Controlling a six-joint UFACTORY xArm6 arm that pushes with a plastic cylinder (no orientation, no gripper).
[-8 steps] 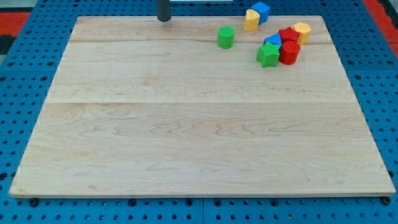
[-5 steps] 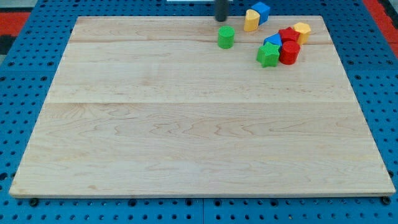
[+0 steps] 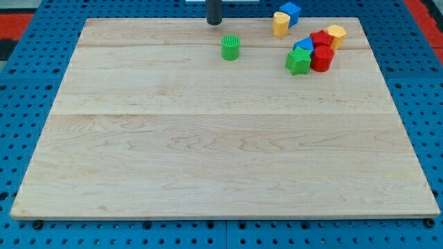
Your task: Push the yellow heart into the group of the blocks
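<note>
My tip (image 3: 214, 23) at the view's top edge of the wooden board (image 3: 208, 152), bare rod end, holding nothing, touching no block. Just below and slightly right of it, a green cylinder (image 3: 230, 48), standing alone. Farther right, near the top edge, the yellow heart (image 3: 279, 24) pressed against a blue cube (image 3: 290, 12). Beyond, lower right, the cluster: green star (image 3: 298, 61), blue block (image 3: 303, 45), two red blocks (image 3: 321, 50), yellow hexagonal block (image 3: 336, 34); heart apart from it.
</note>
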